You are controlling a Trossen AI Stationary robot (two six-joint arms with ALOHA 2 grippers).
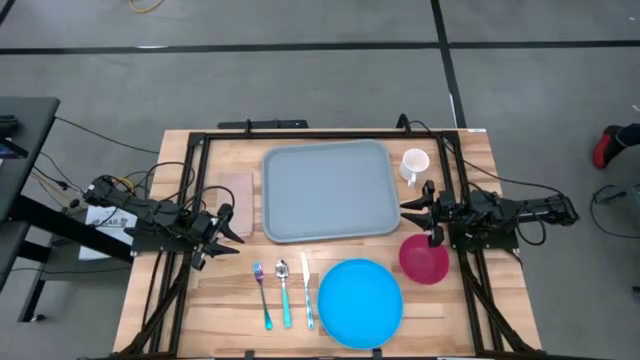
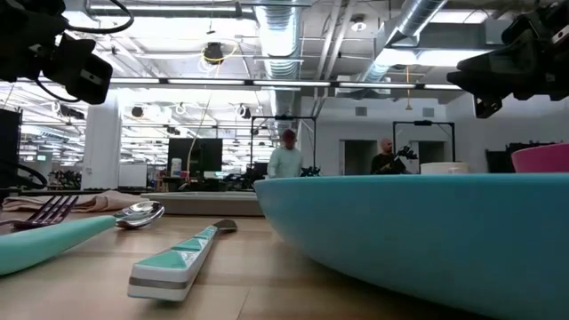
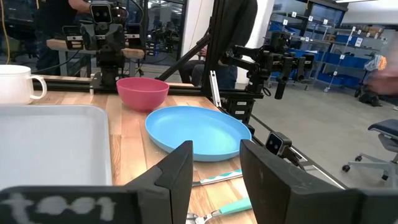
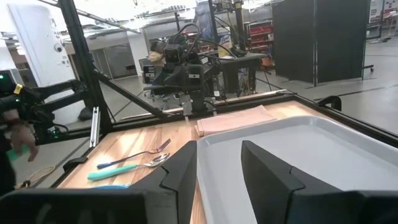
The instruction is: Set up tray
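Note:
The grey-blue tray (image 1: pixel 328 190) lies flat in the middle of the table toward the far edge; it also shows in the left wrist view (image 3: pixel 50 146) and the right wrist view (image 4: pixel 298 155). My left gripper (image 1: pixel 232 222) hovers open above the table just left of the tray's near left corner, beside the tan napkin (image 1: pixel 235 192). My right gripper (image 1: pixel 413 205) hovers open at the tray's right edge, between the white mug (image 1: pixel 414 164) and the pink bowl (image 1: pixel 424 257). Neither gripper touches anything.
A round bright-blue plate (image 1: pixel 360 303) lies near the front edge, with a fork (image 1: pixel 262 292), spoon (image 1: pixel 284 290) and knife (image 1: pixel 307 290) laid side by side to its left. A black frame (image 1: pixel 190 150) borders the table. People stand in the room beyond (image 2: pixel 286 156).

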